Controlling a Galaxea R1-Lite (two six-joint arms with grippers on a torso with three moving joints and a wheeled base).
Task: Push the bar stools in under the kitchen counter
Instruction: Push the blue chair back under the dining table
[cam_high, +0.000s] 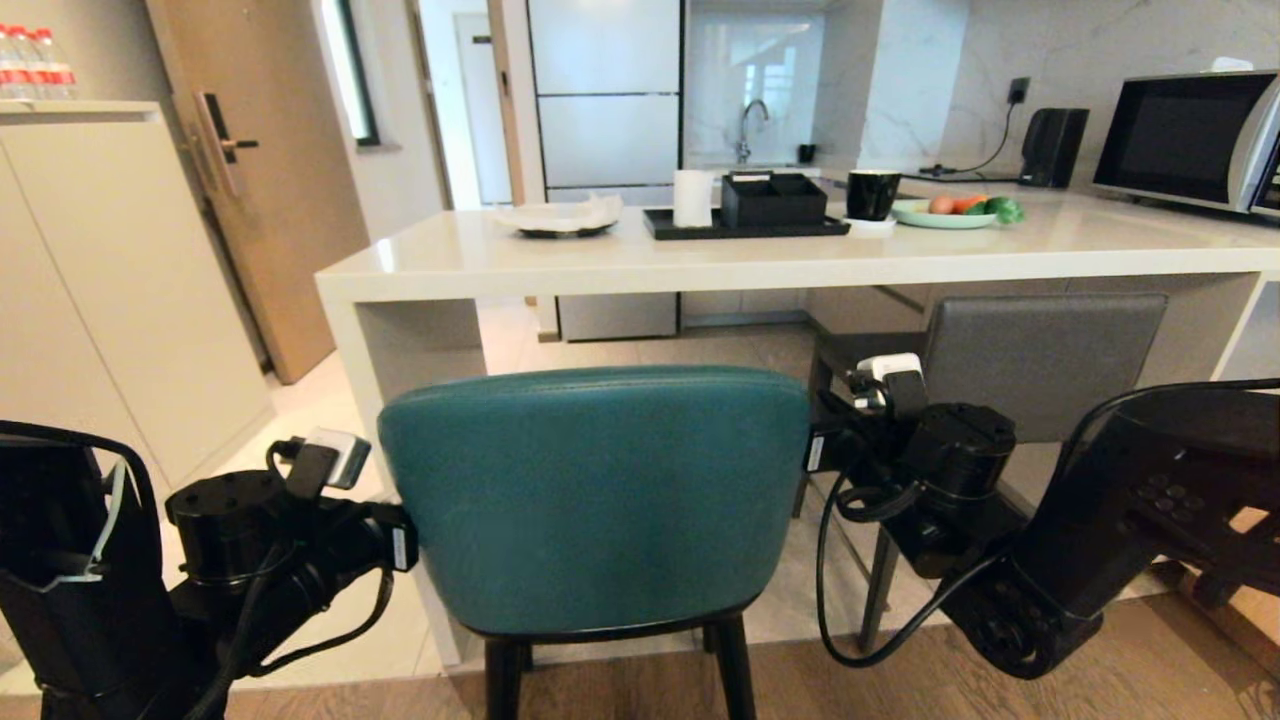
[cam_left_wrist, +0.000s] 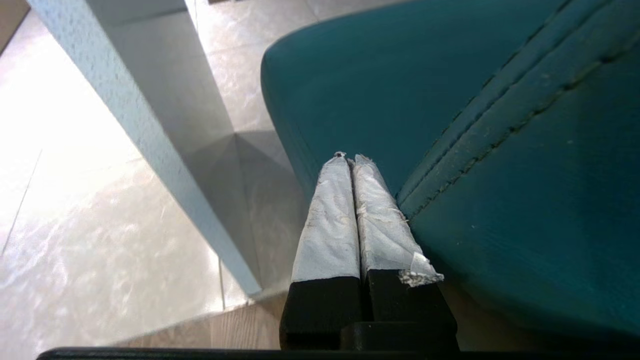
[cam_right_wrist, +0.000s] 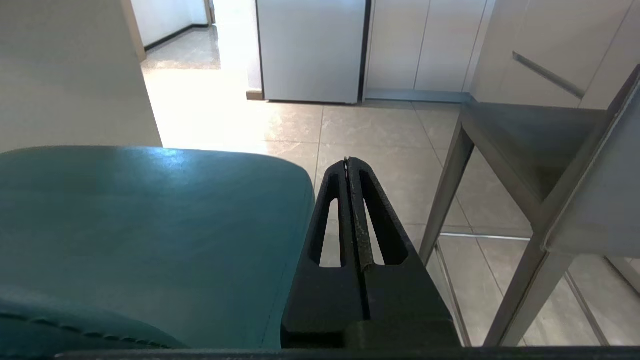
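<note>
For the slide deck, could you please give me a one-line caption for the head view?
Both arms flank the teal stool, while the grey stool sits under the white kitchen counter.

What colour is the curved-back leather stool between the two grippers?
Teal leather stool, on thin black legs; the head view shows it best.

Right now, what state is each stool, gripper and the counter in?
Teal stool: upright, not yet under the counter.
Grey stool: upright, seat under the counter.
Left gripper: jaws shut, beside the teal back.
Right gripper: jaws shut, beside the teal back.
Counter: holds dishes.
</note>
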